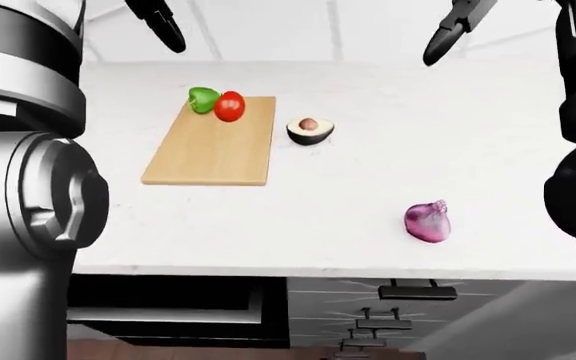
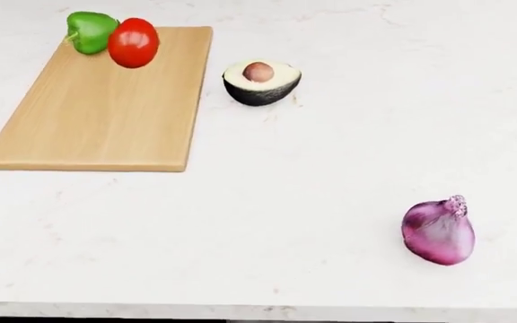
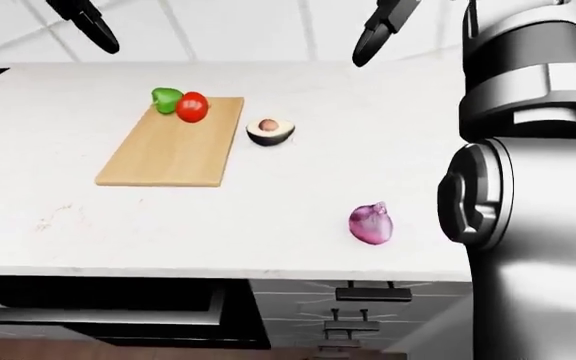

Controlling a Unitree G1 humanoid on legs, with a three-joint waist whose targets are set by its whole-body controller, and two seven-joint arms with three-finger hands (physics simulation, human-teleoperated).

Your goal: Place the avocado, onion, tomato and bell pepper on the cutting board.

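A wooden cutting board (image 2: pixel 97 108) lies on the white counter at the upper left of the head view. On its top left corner a green bell pepper (image 2: pixel 88 30) and a red tomato (image 2: pixel 133 42) touch each other. A halved avocado (image 2: pixel 260 82), pit up, rests on the counter just right of the board. The purple onion (image 2: pixel 438 231) lies alone at the lower right. In the eye views both hands hang high above the counter, far from everything: my left hand (image 1: pixel 158 22) and my right hand (image 1: pixel 453 30), fingers extended and empty.
The counter's near edge (image 2: pixel 259 311) runs along the bottom of the head view. Below it are dark drawers with handles (image 1: pixel 408 289) and a dark opening (image 1: pixel 168 311) at the left. A tiled wall (image 1: pixel 268 30) rises behind the counter.
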